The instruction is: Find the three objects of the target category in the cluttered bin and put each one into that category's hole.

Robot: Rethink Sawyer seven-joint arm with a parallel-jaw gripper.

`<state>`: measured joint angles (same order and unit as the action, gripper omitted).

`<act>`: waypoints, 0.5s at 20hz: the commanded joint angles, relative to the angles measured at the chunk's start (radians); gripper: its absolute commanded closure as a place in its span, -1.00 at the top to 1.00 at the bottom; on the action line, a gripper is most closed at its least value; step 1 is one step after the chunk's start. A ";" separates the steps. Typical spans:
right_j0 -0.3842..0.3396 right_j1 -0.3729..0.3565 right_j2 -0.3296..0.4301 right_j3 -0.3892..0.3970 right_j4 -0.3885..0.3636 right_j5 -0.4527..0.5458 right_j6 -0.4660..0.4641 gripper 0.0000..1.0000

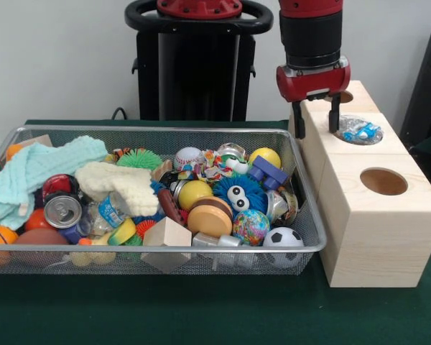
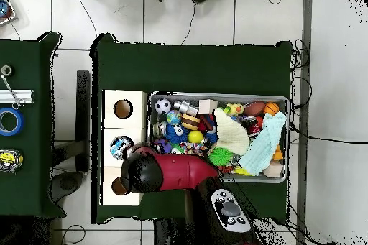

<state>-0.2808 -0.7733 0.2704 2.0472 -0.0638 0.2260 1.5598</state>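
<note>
The wire-mesh bin (image 1: 165, 249) is crammed with toys, balls and cloths; it also shows in the overhead view (image 2: 215, 95). To its right stands the pine cube (image 1: 377, 237) with three round holes. The smallest hole (image 1: 346, 96) is the far one, partly hidden behind my gripper; in the overhead view (image 2: 119, 185) the arm partly covers it. My gripper (image 1: 316, 122) hangs over the cube's far part, open and empty. A clear wrapped thing with blue inside (image 1: 360, 131) sits in the middle hole, just right of one fingertip (image 1: 334, 123).
The near, wide hole (image 1: 383, 181) is bare. In the bin lie a small soccer ball (image 1: 282, 238), a yellow ball (image 1: 194, 192), a blue furry toy with eyes (image 1: 237, 194), a can (image 1: 62, 210), a teal cloth (image 1: 36, 169) and a wood block (image 1: 167, 233).
</note>
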 commanded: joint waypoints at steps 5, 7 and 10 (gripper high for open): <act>0.034 0.061 0.088 -0.031 0.071 -0.008 0.182 1.00; 0.036 0.049 0.087 -0.041 0.079 0.022 0.173 1.00; 0.043 -0.004 0.064 -0.067 0.075 0.110 0.142 1.00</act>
<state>-0.2710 -0.7749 0.2688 2.0429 -0.0396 0.2275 1.5596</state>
